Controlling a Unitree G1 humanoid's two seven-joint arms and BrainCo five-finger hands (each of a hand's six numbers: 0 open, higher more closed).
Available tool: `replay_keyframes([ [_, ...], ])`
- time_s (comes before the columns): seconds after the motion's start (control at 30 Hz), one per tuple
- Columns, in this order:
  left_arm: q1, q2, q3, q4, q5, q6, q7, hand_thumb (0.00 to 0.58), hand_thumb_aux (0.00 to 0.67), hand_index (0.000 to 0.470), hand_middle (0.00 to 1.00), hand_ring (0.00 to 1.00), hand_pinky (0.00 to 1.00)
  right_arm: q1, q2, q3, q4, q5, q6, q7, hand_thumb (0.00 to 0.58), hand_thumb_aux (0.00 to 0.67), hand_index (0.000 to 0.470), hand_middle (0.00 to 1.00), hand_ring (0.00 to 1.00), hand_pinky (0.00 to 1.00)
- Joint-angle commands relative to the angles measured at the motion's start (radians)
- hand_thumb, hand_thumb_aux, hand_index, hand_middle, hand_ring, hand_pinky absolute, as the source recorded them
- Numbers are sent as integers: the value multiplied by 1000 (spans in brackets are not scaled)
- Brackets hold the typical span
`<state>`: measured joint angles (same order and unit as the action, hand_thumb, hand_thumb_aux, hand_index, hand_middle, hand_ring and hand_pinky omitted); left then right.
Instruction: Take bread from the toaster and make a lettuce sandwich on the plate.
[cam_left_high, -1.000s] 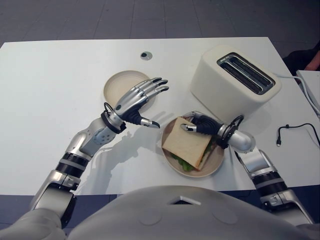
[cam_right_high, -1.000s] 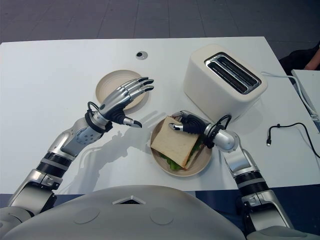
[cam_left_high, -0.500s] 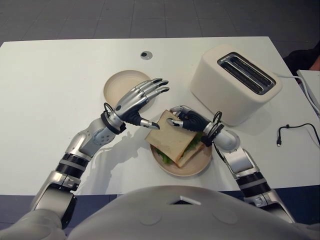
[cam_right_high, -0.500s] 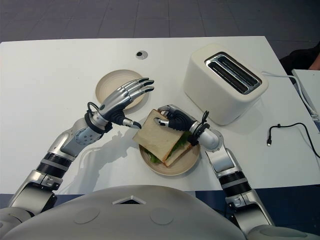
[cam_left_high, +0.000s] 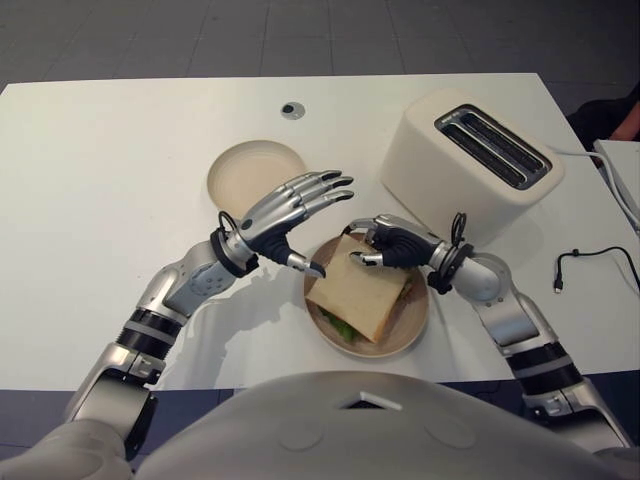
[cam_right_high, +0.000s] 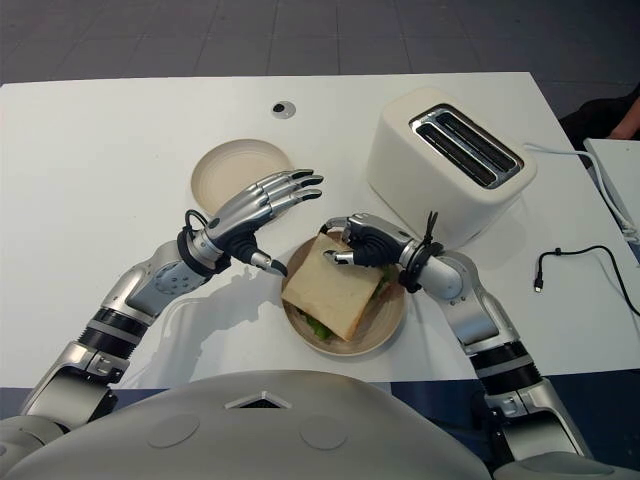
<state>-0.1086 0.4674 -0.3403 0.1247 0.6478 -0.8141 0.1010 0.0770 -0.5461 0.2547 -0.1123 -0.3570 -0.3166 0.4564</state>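
Risk: top slice (cam_left_high: 365, 298) skews off the lettuce (cam_left_high: 340, 326) if the right hand (cam_left_high: 395, 243), fingers curled on its far corner, drags as it lets go; the plate (cam_left_high: 412, 334) could slide too. Left hand (cam_left_high: 282, 212) hangs spread, holding nothing, just left of plate, thumb tip near enough to clip bread. Plate, near centre: sandwich, seemingly complete. Second plate (cam_left_high: 240, 170): far left, apart. Toaster (cam_left_high: 470, 160), far right: slots dark, no slice standing out.
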Motion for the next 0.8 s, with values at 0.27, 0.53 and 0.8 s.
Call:
replay_keyframes([
  [0.27,25,15,-19,-17,-142,-55,-64,0,0,0,0,0,0,-18,28,-119,-68,46,-12,-133,0,0,0,0,0,0],
  [0.53,144,368,-408,-225,-922,-91,-688,580,670,470,1000,1000,1000,301,-294,-280,-145,785,-101,519,580,670,470,1000,1000,1000],
  [0.8,202,409,-411,-91,-841,32,-960,580,670,470,1000,1000,1000,546,-448,-319,-1,644,-190,755,580,670,470,1000,1000,1000],
])
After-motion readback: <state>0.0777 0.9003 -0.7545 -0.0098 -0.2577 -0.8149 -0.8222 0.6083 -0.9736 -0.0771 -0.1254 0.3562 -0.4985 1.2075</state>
